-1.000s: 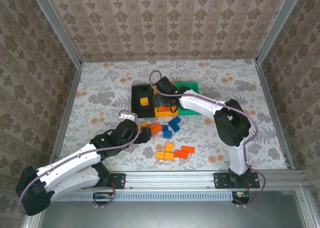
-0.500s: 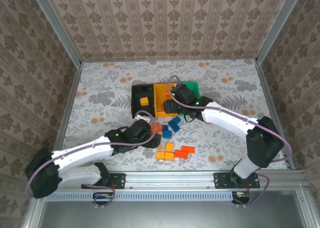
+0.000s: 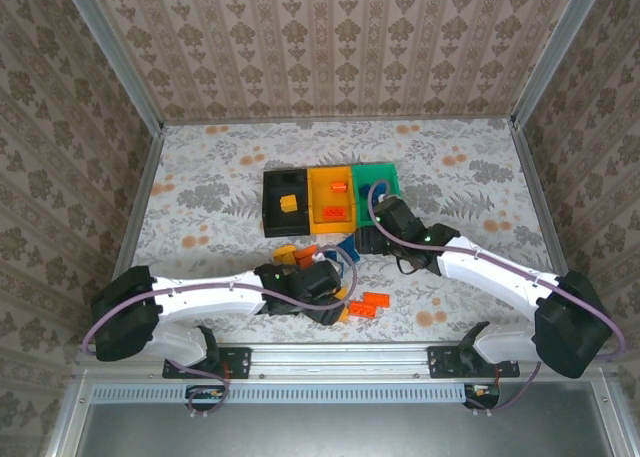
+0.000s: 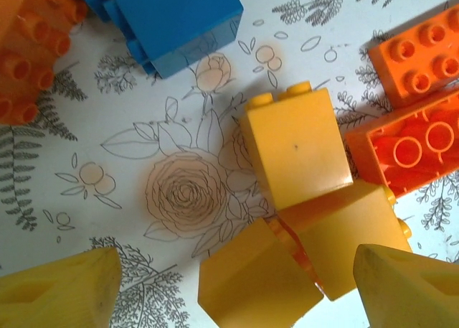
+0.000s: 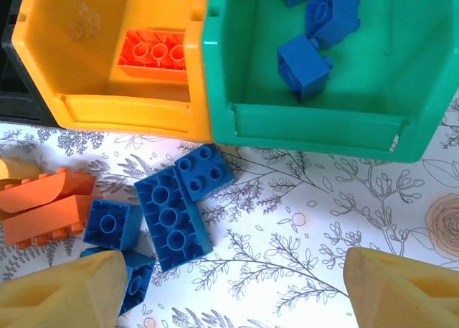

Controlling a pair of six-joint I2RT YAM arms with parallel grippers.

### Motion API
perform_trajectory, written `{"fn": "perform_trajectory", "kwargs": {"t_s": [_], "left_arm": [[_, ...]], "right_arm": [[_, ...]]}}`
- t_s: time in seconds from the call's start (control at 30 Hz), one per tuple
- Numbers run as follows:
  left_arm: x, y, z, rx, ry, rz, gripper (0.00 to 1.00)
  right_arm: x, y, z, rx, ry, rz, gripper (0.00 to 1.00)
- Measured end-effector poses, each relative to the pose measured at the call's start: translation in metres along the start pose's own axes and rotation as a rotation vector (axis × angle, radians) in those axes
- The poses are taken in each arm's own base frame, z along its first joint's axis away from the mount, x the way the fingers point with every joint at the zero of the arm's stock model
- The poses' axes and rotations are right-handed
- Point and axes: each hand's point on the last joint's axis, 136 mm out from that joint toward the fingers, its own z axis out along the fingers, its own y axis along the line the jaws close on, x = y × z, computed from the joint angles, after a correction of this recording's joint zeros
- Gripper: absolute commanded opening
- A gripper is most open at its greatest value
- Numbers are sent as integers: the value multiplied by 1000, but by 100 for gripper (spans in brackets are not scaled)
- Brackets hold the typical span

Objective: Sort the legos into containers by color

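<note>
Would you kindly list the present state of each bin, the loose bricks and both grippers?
black bin, upright, one yellow brick inside.
orange-yellow bin, upright, red-orange bricks inside.
green bin, upright, blue bricks inside.
loose blue bricks, unsorted, outside the bins.
loose yellow bricks, unsorted, clustered together.
loose red-orange bricks, unsorted, beside the yellow ones.
left gripper, open, over the loose yellow bricks.
right gripper, open, empty.

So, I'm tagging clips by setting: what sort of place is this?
Likely a robot test cell: wallpapered panels in an aluminium frame box in the table, with left arm and right arm bolted to its front rail.
</note>
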Motion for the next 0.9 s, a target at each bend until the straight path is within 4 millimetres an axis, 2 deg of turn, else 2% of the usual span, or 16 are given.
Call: {"fn": "perform_trajectory", "kwargs": {"t_s": [0.2,0.37,0.43,0.6,0.77,0.9], "left_arm": [[17,9,6,-30,42,-39,78],[17,13,6,-37,40,-85,70],[17,22,3,-57,30,-120,69],[24,53,-9,-119,18,-189,81],[22,45,-18,-94,-2,-168,85],[22,41,-14,-95,13,-156,87]], "right_arm": [[-3,-3,-4,-2,-16,11,81],[-10,-4,-11,-9,-43,21,81],[-12,-4,-14,-12,-51,24,81],[-13,-4,-15,-15,-58,26,81],[-13,-4,-15,-15,-58,27,81],[-13,-5,-16,-14,-58,27,81]]}}
